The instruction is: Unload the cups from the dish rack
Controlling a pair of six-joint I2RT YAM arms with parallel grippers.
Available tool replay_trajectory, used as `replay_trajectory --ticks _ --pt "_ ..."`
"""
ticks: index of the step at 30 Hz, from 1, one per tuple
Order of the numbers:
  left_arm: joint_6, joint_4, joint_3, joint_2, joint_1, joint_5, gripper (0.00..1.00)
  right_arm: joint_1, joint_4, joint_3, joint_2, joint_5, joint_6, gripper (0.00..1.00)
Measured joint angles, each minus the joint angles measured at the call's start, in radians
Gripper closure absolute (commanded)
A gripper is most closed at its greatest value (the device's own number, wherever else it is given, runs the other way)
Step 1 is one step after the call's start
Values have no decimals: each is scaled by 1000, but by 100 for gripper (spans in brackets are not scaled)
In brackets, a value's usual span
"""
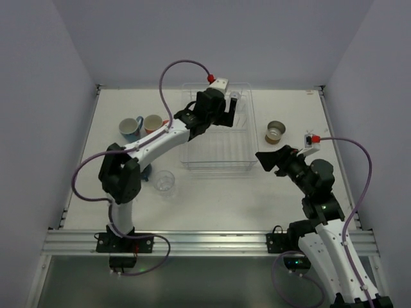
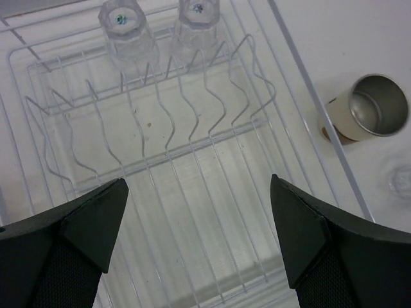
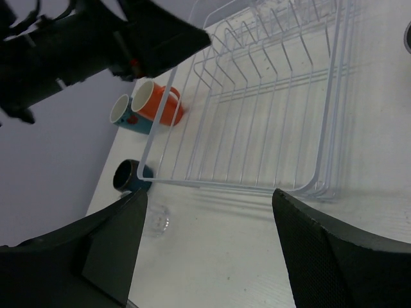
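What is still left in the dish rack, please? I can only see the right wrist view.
Observer: Two clear tumblers stand at the dish rack's far end.
Operator: Thank you. Is the left gripper holding anything?
Observer: No; it hovers above the rack, jaws open and empty.
Operator: Where is the brown cup?
Observer: Upright on the table, just right of the rack.

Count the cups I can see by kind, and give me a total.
Clear tumblers: 3
Blue mugs: 2
Orange mug: 1
Brown cup: 1
Total: 7 clearly visible; a faint blur by the brown cup may be another tumbler.
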Motion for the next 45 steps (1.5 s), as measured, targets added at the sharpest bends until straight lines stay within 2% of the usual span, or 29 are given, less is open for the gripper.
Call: replay_trajectory --ticks 8,12,14,18,26,35,45 --pt "38 -34 489 435 18 -185 3 4 -1 -11 -68 -82 0 20" --pt "90 -3 626 566 37 -270 5 5 -4 -11 -69 -132 -1 21" --pt "107 15 659 608 48 -294 11 6 -6 -11 -71 -155 -3 21" --pt "113 50 680 668 83 -304 12 10 -29 -11 -85 -188 -15 21" --pt "95 165 743 768 151 -227 18 18 -56 -11 -94 -238 -28 22" --pt "51 308 769 857 153 -171 28 38 -86 -26 -86 -259 -34 23" --pt "30 386 763 872 163 -169 58 45 -98 -27 -68 -274 -45 23"
